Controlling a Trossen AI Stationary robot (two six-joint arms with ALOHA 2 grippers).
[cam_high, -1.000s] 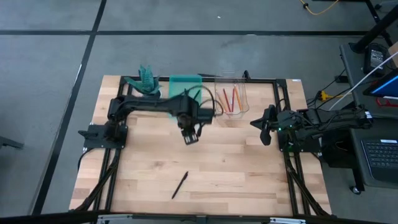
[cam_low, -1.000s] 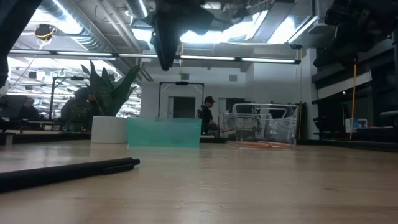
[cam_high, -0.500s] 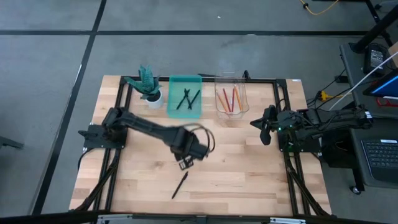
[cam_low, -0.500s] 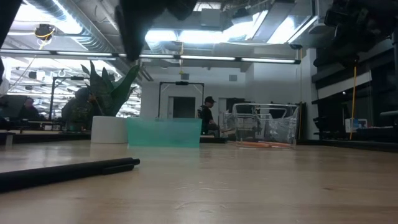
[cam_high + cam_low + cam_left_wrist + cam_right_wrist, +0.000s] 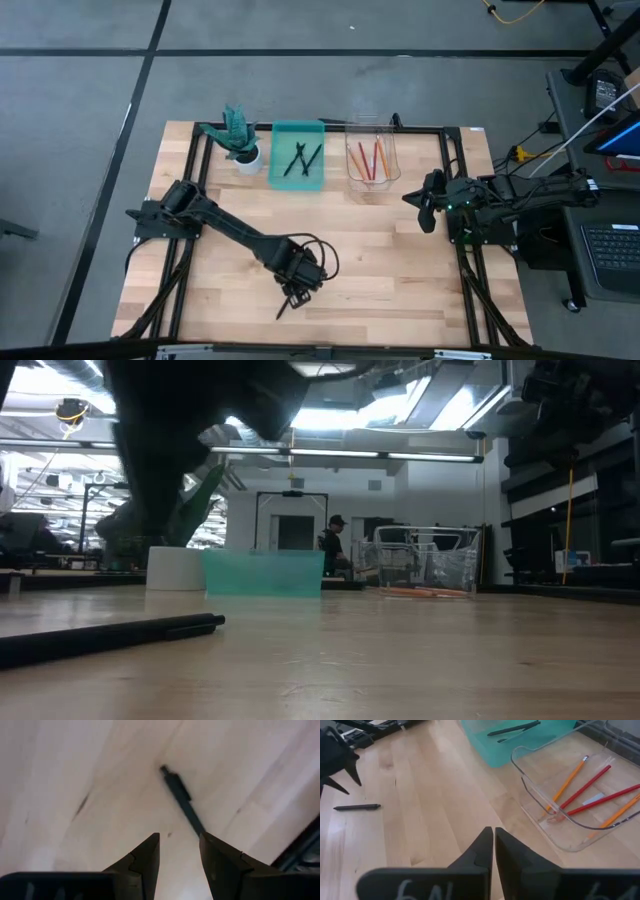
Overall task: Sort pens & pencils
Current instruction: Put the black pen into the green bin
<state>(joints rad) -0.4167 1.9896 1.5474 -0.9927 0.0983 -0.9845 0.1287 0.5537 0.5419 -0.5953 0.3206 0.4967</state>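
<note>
left tool spread above table, black pen just beyond fingertips

- lone pen on table: upper end hidden under left gripper in high view; lower end hidden behind gripper finger in left wrist view; cut off by left edge in low view.
- left arm: dark blur in low view, gripper not distinguishable there.
- pens in teal bin: too small to count in high view; bin cut off by top edge in right wrist view.
- clear tray: cut off at right edge in right wrist view.
</note>
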